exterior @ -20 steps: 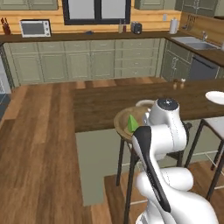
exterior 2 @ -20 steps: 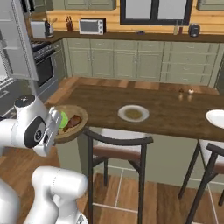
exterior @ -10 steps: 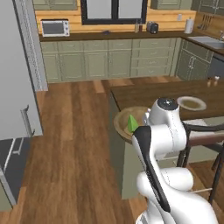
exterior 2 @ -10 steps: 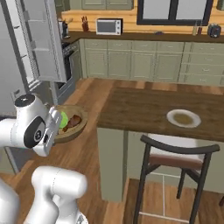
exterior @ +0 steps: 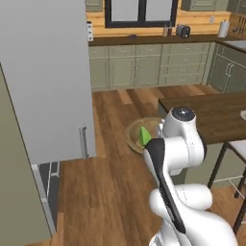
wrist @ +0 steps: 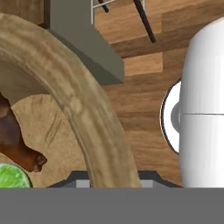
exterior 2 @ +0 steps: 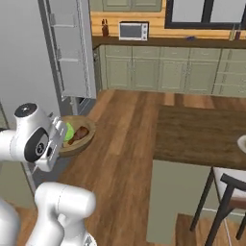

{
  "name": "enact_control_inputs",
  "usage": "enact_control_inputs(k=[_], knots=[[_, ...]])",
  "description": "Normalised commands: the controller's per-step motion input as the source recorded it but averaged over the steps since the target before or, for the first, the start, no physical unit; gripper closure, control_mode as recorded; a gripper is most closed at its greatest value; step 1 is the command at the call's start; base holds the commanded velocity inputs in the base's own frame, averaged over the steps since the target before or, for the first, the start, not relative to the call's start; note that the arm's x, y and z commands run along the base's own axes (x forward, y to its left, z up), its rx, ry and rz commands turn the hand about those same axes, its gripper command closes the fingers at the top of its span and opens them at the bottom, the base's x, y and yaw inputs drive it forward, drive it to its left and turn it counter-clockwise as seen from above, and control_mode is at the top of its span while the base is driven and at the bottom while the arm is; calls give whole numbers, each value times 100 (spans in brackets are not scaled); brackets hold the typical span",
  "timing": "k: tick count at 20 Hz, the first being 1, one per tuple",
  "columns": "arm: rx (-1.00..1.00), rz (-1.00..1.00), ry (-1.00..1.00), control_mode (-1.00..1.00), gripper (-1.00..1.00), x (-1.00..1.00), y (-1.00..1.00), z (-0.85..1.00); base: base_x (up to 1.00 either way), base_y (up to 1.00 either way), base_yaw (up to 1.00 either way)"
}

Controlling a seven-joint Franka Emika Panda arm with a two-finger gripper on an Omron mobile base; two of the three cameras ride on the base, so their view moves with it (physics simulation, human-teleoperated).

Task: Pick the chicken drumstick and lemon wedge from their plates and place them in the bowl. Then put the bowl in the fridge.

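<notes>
My gripper point(wrist: 114, 182) is shut on the rim of the tan wooden bowl point(wrist: 74, 103), which it holds in the air above the wood floor. Inside the bowl lie the reddish-brown chicken drumstick point(wrist: 16, 142) and the green lemon wedge point(wrist: 10, 176). From the right base view the bowl point(exterior 2: 82, 140) juts out beside my arm, with the lemon wedge point(exterior 2: 68, 130) and drumstick point(exterior 2: 81, 132) in it. In the left base view the bowl point(exterior: 135, 139) and wedge point(exterior: 144, 136) peek out behind my arm. The grey fridge point(exterior: 48, 81) stands to the left, its door point(exterior 2: 72, 48) open with white bins.
The dark wooden island counter point(exterior 2: 202, 134) lies to the right, with a white plate point(exterior 2: 242, 143) at its edge and a stool point(exterior 2: 230, 192) in front. Green cabinets point(exterior: 144, 67) and a microwave point(exterior 2: 132, 30) line the back wall. Open floor point(exterior: 110, 192) lies between me and the fridge.
The whole picture has shifted: the base has driven away from the island toward the fridge, which now looms at the left. The bowl stays in my grip with both foods inside.
</notes>
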Motion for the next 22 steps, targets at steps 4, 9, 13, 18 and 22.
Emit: enact_control_inputs(k=[4, 9, 13, 18, 22], knots=[[0, 0, 0, 100, 100, 0, 0, 0, 79, 22, -3], [0, 0, 0, 100, 100, 0, 0, 0, 63, -8, -2], [0, 0, 0, 100, 100, 0, 0, 0, 81, -4, 0], [0, 0, 0, 100, 100, 0, 0, 0, 81, -18, 0], [0, 0, 0, 100, 100, 0, 0, 0, 83, -26, 1]])
